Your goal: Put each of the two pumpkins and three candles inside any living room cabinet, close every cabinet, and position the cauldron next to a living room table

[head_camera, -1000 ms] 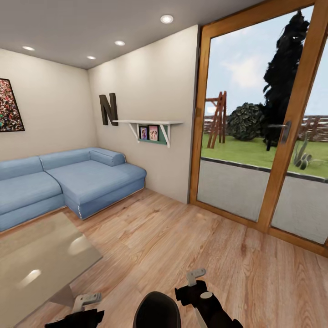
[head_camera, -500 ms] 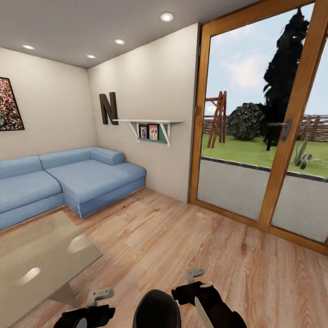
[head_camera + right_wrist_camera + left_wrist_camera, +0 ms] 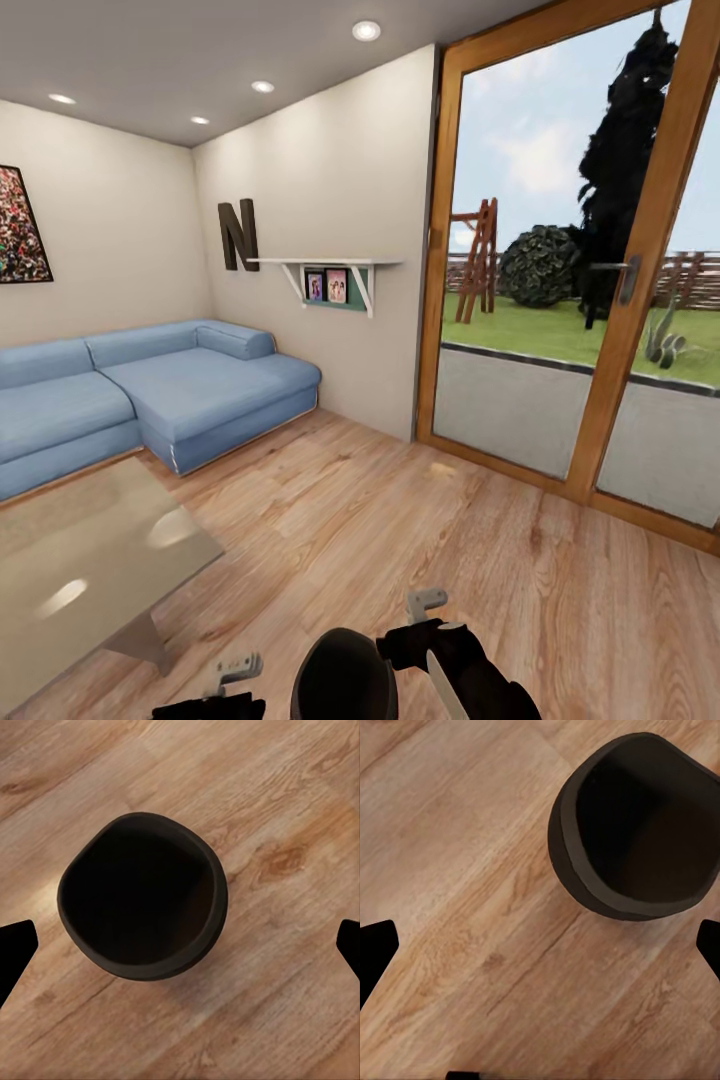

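Observation:
The black cauldron (image 3: 343, 672) stands on the wood floor at the bottom of the head view, just right of the grey coffee table (image 3: 90, 560). My left gripper (image 3: 236, 668) hovers to its left and my right gripper (image 3: 428, 603) to its right. In the left wrist view the cauldron (image 3: 637, 825) sits off to one side, beyond the dark fingertips (image 3: 373, 960), which are wide apart. From the right wrist camera, the cauldron (image 3: 142, 907) lies between the spread fingertips (image 3: 15, 952), its mouth empty. Both grippers are open and hold nothing.
A blue corner sofa (image 3: 150, 400) runs along the far left wall. A wall shelf (image 3: 330, 280) hangs beyond it. A large wood-framed glass door (image 3: 600, 300) fills the right side. Bare plank floor (image 3: 400, 500) stretches between the table and the door.
My left gripper has moved right and lower in the head view, closer to the cauldron. The right gripper has shifted slightly left. The cauldron and table stay put.

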